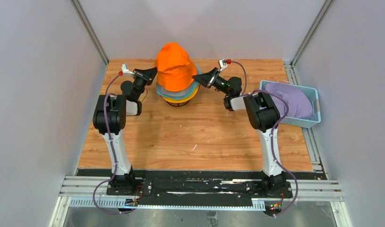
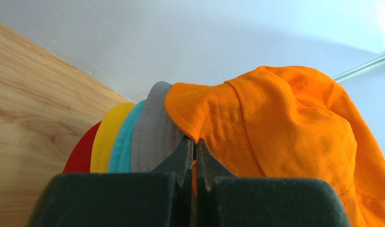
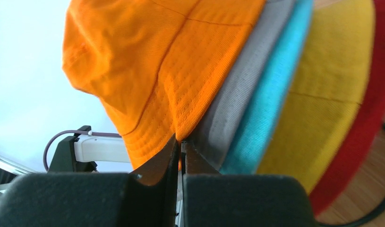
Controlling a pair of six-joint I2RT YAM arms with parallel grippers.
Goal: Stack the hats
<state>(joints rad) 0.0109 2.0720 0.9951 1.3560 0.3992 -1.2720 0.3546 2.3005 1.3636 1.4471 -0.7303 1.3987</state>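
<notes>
The orange hat (image 1: 174, 66) sits on top of a stack on the black wire stand (image 1: 180, 104) at the back middle. Under it lie the grey hat (image 2: 155, 132), teal hat (image 2: 126, 142), yellow hat (image 2: 107, 142) and red hat (image 2: 79, 158). My left gripper (image 1: 153, 72) is shut on the orange hat's brim (image 2: 195, 118) at its left side. My right gripper (image 1: 197, 77) is shut on the orange brim (image 3: 181, 113) at its right side. The lavender hat (image 1: 289, 99) lies in the light blue basket (image 1: 314, 94) at the right.
Grey walls enclose the wooden table (image 1: 190, 142) on the left, back and right. The basket stands at the table's right edge, close to the right arm's elbow (image 1: 261, 111). The other arm's wrist (image 3: 93, 146) shows behind the stack in the right wrist view.
</notes>
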